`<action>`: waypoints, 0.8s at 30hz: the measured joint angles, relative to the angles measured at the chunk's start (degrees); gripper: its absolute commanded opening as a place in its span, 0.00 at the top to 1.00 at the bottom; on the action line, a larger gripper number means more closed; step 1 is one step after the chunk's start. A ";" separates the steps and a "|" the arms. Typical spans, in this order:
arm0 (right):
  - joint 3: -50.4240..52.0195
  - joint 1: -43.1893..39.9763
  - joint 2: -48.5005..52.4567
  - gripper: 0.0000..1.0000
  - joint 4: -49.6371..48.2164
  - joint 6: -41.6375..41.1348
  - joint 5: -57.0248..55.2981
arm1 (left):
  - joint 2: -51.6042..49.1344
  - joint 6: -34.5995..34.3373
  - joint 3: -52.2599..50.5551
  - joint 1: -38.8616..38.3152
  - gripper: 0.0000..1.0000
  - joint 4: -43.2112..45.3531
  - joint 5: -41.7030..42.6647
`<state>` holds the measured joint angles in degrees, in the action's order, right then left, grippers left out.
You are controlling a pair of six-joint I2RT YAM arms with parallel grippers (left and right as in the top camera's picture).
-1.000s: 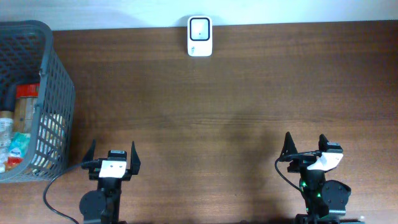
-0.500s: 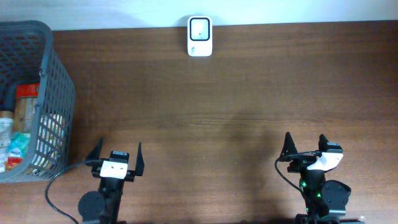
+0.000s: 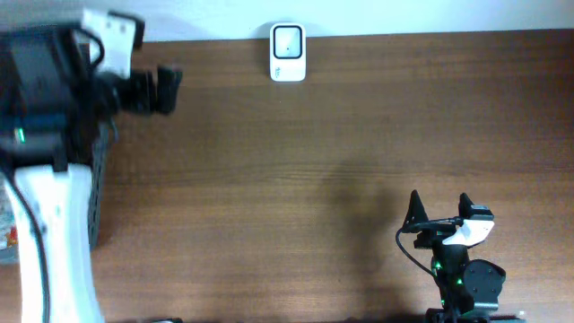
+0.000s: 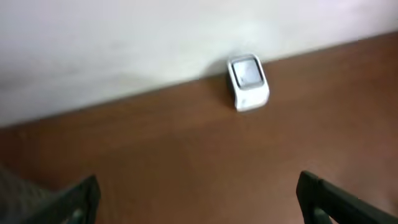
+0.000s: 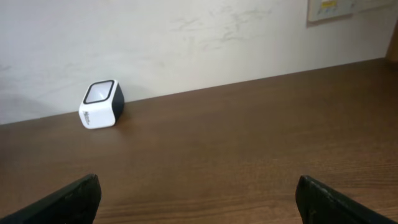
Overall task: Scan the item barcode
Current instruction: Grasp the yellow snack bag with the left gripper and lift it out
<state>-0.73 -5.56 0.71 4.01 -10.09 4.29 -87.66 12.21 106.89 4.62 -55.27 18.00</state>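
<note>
- While the left arm (image 3: 49,224) is raised high at 10 o'clock of the overhead view, its left gripper (image 3: 170,90) points toward 3 o'clock, blurred, with jaws spread wide and nothing between them.
- From the left wrist camera the two fingertips (image 4: 84,196) show only at the lower corners, far apart, with bare table (image 4: 186,155) between them.
- The right gripper (image 3: 441,215) sits low at 5 o'clock, jaws also fully spread and holding nothing; its wrist view shows the same wide gap (image 5: 198,180).
- The scanner (image 3: 288,52), white with a dark window, stands at 12 o'clock on the far table edge, against the pale wall (image 5: 186,37), well apart from both grippers.
- The basket (image 3: 99,193) is at 9 o'clock, mostly covered by the left arm.
- The item to scan I cannot pick out: only a small coloured patch (image 3: 6,235) of the basket's contents shows at the left border.
</note>
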 measured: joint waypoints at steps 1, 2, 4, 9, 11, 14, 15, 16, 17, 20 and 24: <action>0.00 0.00 0.07 0.01 0.02 -0.04 0.00 | -2.99 0.02 3.34 0.02 0.01 0.98 -0.09; 0.00 0.00 0.09 0.01 0.04 -0.07 0.02 | -4.31 0.02 4.02 0.02 0.01 2.97 -0.24; 0.00 0.00 0.09 0.01 0.02 -0.02 0.02 | -5.38 -0.42 4.28 0.31 0.01 5.86 -2.47; 0.00 0.00 0.09 0.01 0.04 -0.04 0.02 | -5.79 -17.22 4.50 18.14 0.01 3.74 -18.08; 0.00 0.00 0.09 0.01 0.02 -0.07 0.02 | -6.23 -21.84 4.50 26.91 0.01 1.40 -20.68; 0.00 0.00 0.09 0.01 0.02 -0.09 0.00 | -8.37 -24.35 2.54 32.11 0.00 0.17 -21.46; 0.00 0.00 0.09 0.01 0.02 -0.04 0.02 | -9.33 -24.44 0.42 33.05 0.00 0.70 -21.31; 0.00 0.00 0.09 0.01 0.02 -0.02 0.00 | -11.19 -23.69 -1.95 33.92 0.00 1.11 -20.83; 0.00 0.00 0.09 0.01 0.02 -0.02 0.00 | -13.44 -22.58 -3.87 34.62 0.00 1.20 -19.76; 0.00 0.00 0.09 0.01 0.02 0.00 0.02 | -21.92 -15.21 -6.40 35.87 0.01 0.15 -12.37; 0.00 0.00 0.09 0.01 0.02 -0.04 0.00 | -30.14 -10.82 -6.73 35.87 0.07 -1.64 -8.44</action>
<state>-0.73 -5.56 0.80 4.03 -10.13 4.29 -117.80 1.39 100.16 40.49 -56.90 9.56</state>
